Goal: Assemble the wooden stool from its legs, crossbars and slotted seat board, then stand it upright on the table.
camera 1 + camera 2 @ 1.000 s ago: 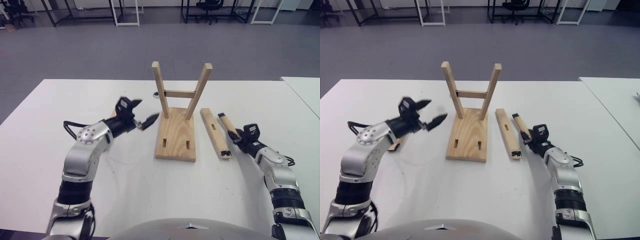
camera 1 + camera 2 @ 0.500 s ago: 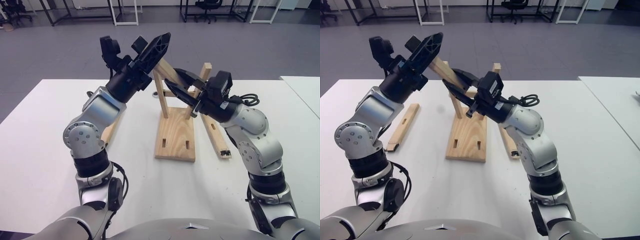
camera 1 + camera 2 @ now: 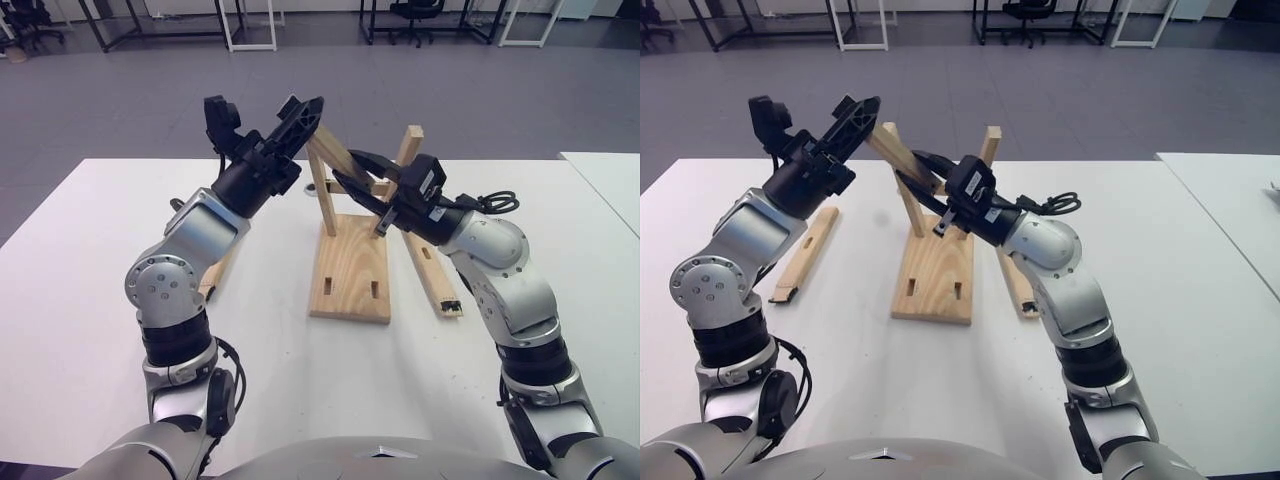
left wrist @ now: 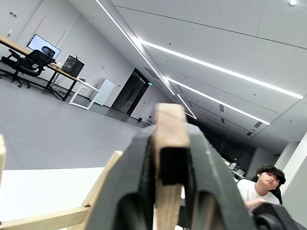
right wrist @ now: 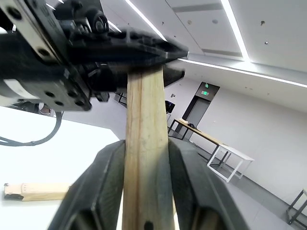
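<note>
Lining up the step: my guess is this stick goes into the slot of a loose leg. I'd let one pincer carry it, loosen the other, turn it upright and come straight down over the slot. No sideways shove, or the standing legs could tip.
Left pincer (image 3: 302, 116): clamped tight on the upper end of the wooden piece (image 5: 144, 120), fingers (image 4: 136, 184) pinching it from both sides.
Right pincer (image 3: 362, 172): closed on the lower end of the same piece, so it hangs slanted in the air between my two pincers.
Where that is: above the far end of the seat board (image 3: 350, 272), right in front of the standing legs. Can't tell if it touches them.
Seat board: lying flat on the tabletop (image 3: 90, 260), about midway between the left and right edges.
Standing legs (image 3: 406, 150): two of them, up out of the board's far end.
Near slots (image 3: 329, 287): both open.
Loose legs: one piece (image 3: 430, 278) just beside the board toward the right edge, another (image 3: 803, 252) toward the left edge.
</note>
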Motion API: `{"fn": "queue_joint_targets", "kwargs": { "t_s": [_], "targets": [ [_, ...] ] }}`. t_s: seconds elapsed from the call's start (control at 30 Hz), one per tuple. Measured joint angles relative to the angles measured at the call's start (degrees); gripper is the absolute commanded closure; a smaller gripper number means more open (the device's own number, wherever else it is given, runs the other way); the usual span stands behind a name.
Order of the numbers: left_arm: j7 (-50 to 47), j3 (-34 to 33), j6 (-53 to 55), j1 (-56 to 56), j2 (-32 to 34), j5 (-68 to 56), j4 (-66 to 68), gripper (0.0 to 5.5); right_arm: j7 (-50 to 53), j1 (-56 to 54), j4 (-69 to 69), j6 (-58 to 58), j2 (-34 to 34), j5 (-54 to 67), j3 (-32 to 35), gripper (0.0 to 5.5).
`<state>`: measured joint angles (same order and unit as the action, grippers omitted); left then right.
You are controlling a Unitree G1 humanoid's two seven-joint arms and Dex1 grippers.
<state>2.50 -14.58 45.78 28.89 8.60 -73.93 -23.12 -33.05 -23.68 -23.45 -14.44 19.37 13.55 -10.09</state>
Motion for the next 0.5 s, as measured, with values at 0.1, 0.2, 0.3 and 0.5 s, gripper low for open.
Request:
{"fn": "queue_joint_targets", "kwargs": {
  "t_s": [0.1,0.2,0.3,0.5],
  "targets": [
    [0.6,0.8,-1.2,-0.3,0.7,0.6,0.0,5.09,0.0,0.0,0.1,0.0,-0.3,0.0,0.0,4.19],
    [1.1,1.6,-1.8,-1.1,1.5,2.6,0.3,5.09,-0.1,0.0,0.3,-0.1,-0.6,0.1,-0.1,3.43],
    [5.2,2.5,-4.2,-3.9,7.9,11.9,1.2,5.09,-0.2,1.9,1.4,-0.1,0.8,-2.7,-1.8,2.95],
    [18.0,4.6,-28.4,-11.5,25.2,43.9,30.1,5.09,4.2,13.1,17.6,7.3,4.5,-9.5,1.8,1.98]
  ]
}}
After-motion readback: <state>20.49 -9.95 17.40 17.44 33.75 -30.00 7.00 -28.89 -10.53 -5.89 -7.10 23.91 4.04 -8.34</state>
